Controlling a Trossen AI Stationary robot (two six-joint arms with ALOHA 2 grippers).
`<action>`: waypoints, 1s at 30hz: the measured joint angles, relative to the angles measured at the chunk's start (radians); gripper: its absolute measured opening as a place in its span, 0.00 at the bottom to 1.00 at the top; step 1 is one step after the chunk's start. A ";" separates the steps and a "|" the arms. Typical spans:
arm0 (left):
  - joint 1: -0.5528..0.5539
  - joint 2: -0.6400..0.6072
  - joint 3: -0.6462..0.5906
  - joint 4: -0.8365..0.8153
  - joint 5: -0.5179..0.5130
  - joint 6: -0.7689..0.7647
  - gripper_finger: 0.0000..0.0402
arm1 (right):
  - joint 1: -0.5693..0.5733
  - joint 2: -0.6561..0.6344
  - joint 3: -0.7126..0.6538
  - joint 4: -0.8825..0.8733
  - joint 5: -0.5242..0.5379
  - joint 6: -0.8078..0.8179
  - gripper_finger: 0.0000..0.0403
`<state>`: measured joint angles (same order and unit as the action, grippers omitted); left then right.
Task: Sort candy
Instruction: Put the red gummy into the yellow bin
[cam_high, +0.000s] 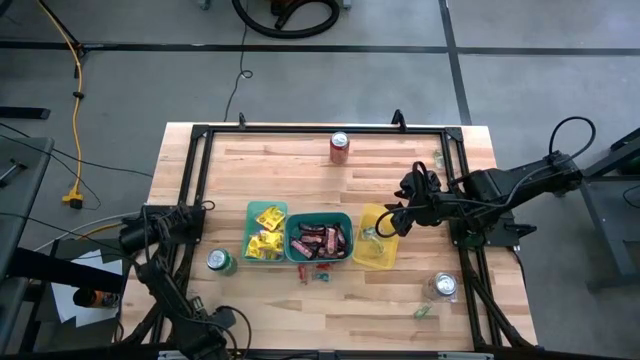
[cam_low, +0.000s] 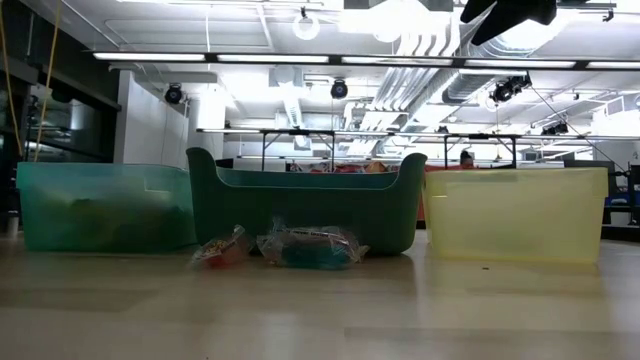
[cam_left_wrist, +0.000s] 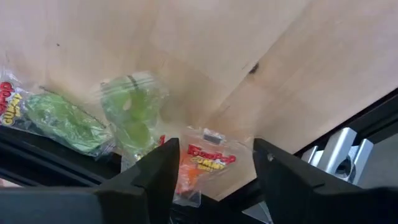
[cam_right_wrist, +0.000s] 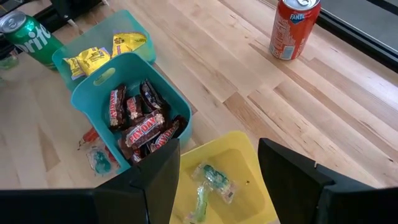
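Note:
My left gripper (cam_left_wrist: 214, 149) hangs open just above the wood near the table's black frame, pointing steeply down. Its fingers stand on either side of an orange-red wrapped candy (cam_left_wrist: 208, 163) lying flat on the table. Two green wrapped candies (cam_left_wrist: 130, 115) (cam_left_wrist: 62, 121) lie beside it. My right gripper (cam_right_wrist: 217, 155) (cam_high: 390, 225) is open above the yellow bin (cam_high: 378, 250), nothing between its fingers. That bin holds green-tinted sweets (cam_right_wrist: 211, 180). The teal bin (cam_high: 345, 222) holds brown-red bars (cam_right_wrist: 140, 121). The pale teal bin (cam_high: 252, 212) holds yellow packets (cam_right_wrist: 93, 59).
A red can (cam_high: 339, 147) stands at the far edge, a green can (cam_high: 221, 262) left of the bins, a silver-topped can (cam_high: 444, 286) at the near right. Loose sweets (cam_low: 300, 245) lie before the teal bin. Another green sweet (cam_high: 423, 312) lies near the front edge.

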<state>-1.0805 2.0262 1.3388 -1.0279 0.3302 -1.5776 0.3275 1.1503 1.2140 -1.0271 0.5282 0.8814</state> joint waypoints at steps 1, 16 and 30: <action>0.000 0.000 0.000 0.000 0.000 0.000 0.44 | 0.000 0.000 0.000 0.000 0.000 0.000 0.53; 0.011 -0.075 0.000 -0.015 -0.084 0.153 0.02 | 0.000 0.000 0.000 0.000 0.019 0.000 0.53; 0.302 -0.598 0.001 0.093 -0.795 0.592 0.00 | 0.000 0.000 0.000 0.000 0.019 0.000 0.53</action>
<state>-0.7788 1.4278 1.3399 -0.9346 -0.4648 -0.9859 0.3275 1.1507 1.2137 -1.0267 0.5469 0.8814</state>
